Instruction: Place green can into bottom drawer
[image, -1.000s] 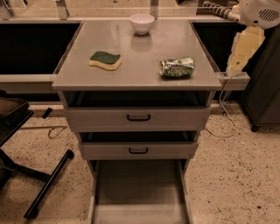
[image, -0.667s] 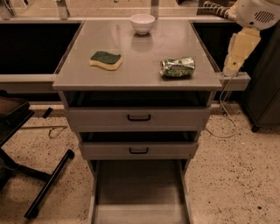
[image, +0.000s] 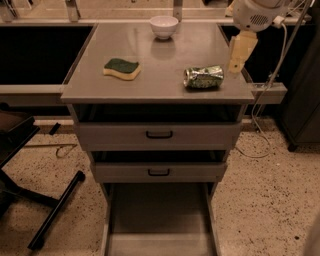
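Note:
The green can (image: 203, 77) lies on its side on the right part of the grey cabinet top (image: 160, 55), dented and shiny. The gripper (image: 240, 54) hangs from the white arm at the upper right, just right of and above the can, apart from it and holding nothing. The bottom drawer (image: 159, 220) is pulled out at the bottom of the cabinet, its flat grey floor bare.
A green-topped yellow sponge (image: 121, 68) lies on the left of the top. A white bowl (image: 164, 26) stands at the back. Two shallower drawers with black handles (image: 159, 134) sit above. A black chair base (image: 30, 190) is at the left; a cable (image: 260, 115) hangs at the right.
The arm and gripper have moved left, toward the can. The can, sponge and bowl have not moved.

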